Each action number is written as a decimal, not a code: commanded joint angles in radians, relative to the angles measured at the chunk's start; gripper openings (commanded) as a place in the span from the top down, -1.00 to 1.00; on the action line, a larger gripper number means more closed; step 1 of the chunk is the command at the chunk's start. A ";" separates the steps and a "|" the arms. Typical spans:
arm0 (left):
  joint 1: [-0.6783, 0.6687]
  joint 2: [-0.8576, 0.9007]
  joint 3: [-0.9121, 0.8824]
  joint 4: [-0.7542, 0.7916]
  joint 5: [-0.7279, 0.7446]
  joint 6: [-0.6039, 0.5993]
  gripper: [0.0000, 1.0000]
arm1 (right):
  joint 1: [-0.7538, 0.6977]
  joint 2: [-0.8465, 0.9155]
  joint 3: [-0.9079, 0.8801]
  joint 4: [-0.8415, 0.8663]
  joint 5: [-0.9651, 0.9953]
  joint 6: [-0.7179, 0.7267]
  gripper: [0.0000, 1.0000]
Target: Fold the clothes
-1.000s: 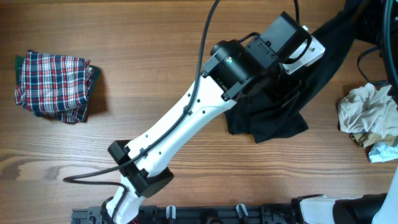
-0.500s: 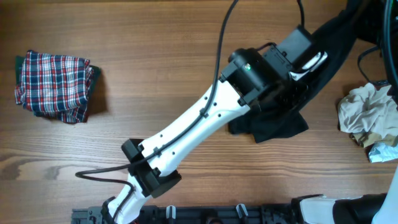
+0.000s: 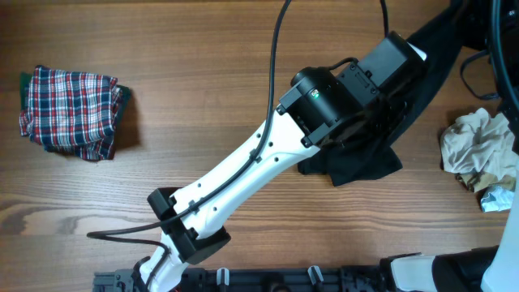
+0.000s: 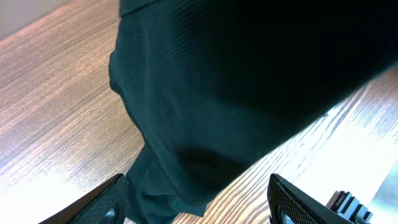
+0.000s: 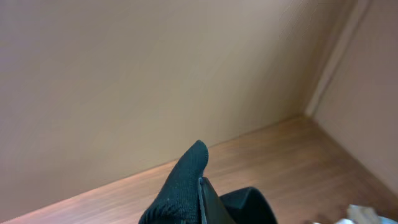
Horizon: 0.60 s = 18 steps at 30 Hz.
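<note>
A black garment lies bunched on the wooden table at centre right. One end rises in a taut strip toward the top right corner. My left gripper hovers over that strip. In the left wrist view its jaws are open and wide apart, with the dark fabric just beyond them and nothing gripped. My right gripper is raised off the table and shut on a fold of the black garment. In the overhead view the right gripper is lost among dark cloth and cables.
A folded plaid garment sits at the far left. A crumpled beige cloth lies at the right edge, with a pale item below it. Cables hang at the top right. The arm bases stand along the front edge.
My left arm has stayed almost in place over the black garment, but its wrist has turned. The right gripper still holds the garment raised.
</note>
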 commanded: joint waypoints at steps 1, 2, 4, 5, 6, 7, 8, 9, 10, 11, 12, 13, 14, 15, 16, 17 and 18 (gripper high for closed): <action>0.006 -0.020 -0.005 0.006 -0.013 -0.028 -0.44 | 0.000 0.002 0.014 0.022 -0.072 0.068 0.91; 0.005 -0.018 -0.005 0.006 -0.013 -0.028 -0.44 | 0.000 0.002 0.014 0.030 -0.086 0.069 0.91; 0.005 -0.014 -0.005 0.006 -0.013 -0.028 -0.44 | 0.000 0.002 0.014 0.037 -0.086 0.103 0.91; 0.005 -0.014 -0.005 0.006 -0.013 -0.028 -0.44 | 0.000 0.002 0.014 0.040 -0.085 0.109 0.91; 0.005 -0.014 -0.005 0.006 -0.013 -0.028 -0.44 | 0.000 0.002 0.014 0.047 -0.082 0.124 0.91; 0.005 -0.014 -0.005 0.007 -0.013 -0.028 -0.44 | 0.000 0.002 0.014 0.048 -0.082 0.136 0.91; 0.005 -0.012 -0.005 0.009 -0.014 -0.028 -0.44 | 0.000 0.002 0.014 0.047 -0.083 0.154 0.91; 0.005 -0.008 -0.005 0.013 -0.014 -0.028 -0.45 | 0.000 0.002 0.014 0.047 -0.095 0.172 0.91; 0.006 -0.003 -0.005 0.018 -0.016 -0.028 -0.45 | 0.000 0.002 0.014 0.049 -0.110 0.171 0.91; 0.006 0.002 -0.005 0.022 -0.025 -0.028 -0.44 | 0.000 0.002 0.014 0.051 -0.121 0.171 0.91; 0.007 0.010 -0.005 0.026 -0.046 -0.028 -0.43 | 0.000 0.002 0.014 0.052 -0.130 0.171 0.91; 0.007 0.013 -0.005 0.026 -0.070 -0.028 -0.42 | 0.000 0.002 0.014 0.051 -0.131 0.171 0.91; 0.007 0.017 -0.005 0.026 -0.104 -0.028 -0.40 | 0.000 0.002 0.014 0.050 -0.131 0.171 0.91; 0.007 0.019 -0.005 0.031 -0.140 -0.028 -0.35 | 0.000 0.002 0.014 0.048 -0.132 0.171 0.93; 0.007 0.020 -0.005 0.043 -0.172 -0.028 -0.33 | 0.000 0.002 0.014 0.048 -0.132 0.171 0.92; 0.007 0.020 -0.005 0.061 -0.196 -0.028 -0.31 | 0.000 0.002 0.014 0.048 -0.136 0.171 0.91; 0.007 0.020 -0.005 0.076 -0.205 -0.028 -0.29 | 0.000 0.002 0.014 0.048 -0.140 0.171 0.91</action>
